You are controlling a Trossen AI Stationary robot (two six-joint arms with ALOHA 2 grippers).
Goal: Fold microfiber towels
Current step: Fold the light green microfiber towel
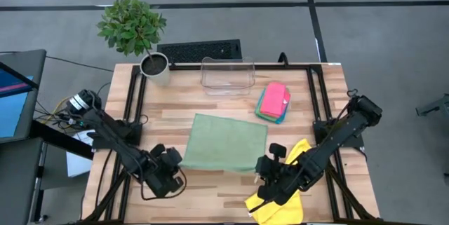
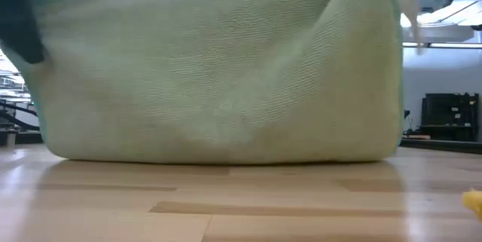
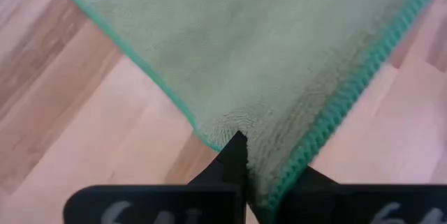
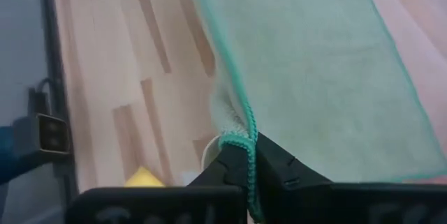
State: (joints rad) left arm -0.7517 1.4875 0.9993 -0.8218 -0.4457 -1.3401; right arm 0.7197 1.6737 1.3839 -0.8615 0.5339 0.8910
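Sage towel (image 2: 218,76) fills the low view, hanging with its bottom edge on the table (image 1: 224,190).
Lower centre of the high view, the left gripper (image 1: 170,165) and the right gripper (image 1: 270,165) each pinch a near corner; the right's hold looks slight, so that corner could slip and skew the fold. Folded towels (image 1: 273,102) sit upper right; a yellow towel (image 1: 280,204) lies lower right.

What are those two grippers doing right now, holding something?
Left gripper: closed on a near corner of the sage green towel.
Right gripper: closed on the towel's other near corner.
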